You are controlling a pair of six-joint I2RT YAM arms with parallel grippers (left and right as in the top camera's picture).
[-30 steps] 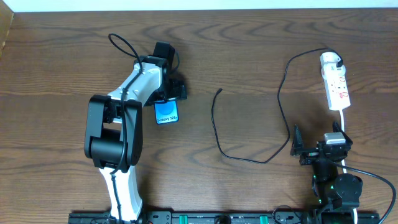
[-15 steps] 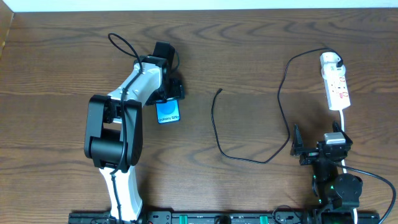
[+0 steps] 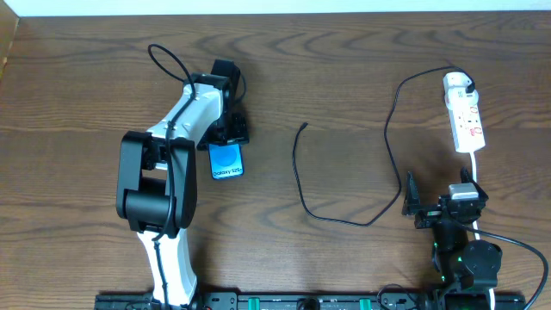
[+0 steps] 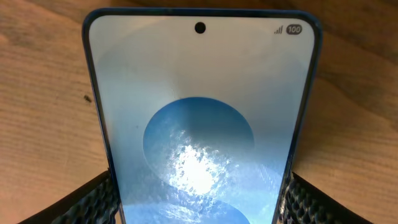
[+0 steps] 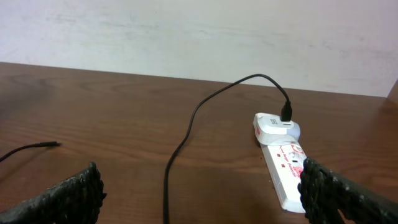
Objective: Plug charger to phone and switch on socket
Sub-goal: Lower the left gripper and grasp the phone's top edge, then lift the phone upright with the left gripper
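The phone [image 3: 227, 161] with its blue screen lies flat on the wooden table, left of centre. My left gripper [image 3: 230, 135] sits at its far end, shut on its side edges. The left wrist view shows the phone [image 4: 199, 93] filling the space between both fingers of my left gripper [image 4: 199, 202]. The charger's black cable [image 3: 299, 176] loops over the table, its plug tip [image 3: 304, 127] free, its white adapter [image 3: 456, 83] in the socket strip [image 3: 467, 125] at the far right. My right gripper [image 3: 439, 207] is open and empty, near the front right, and it shows in its own wrist view [image 5: 202, 199] with the cable [image 5: 180, 149] and strip [image 5: 287, 174] ahead.
The strip's white cord [image 3: 476, 168] runs toward the front past my right arm. A pale wall [image 5: 199, 31] stands behind the table's far edge.
The phone has turned and shifted slightly toward the front left with my left gripper. The right arm, cable and strip have not moved.
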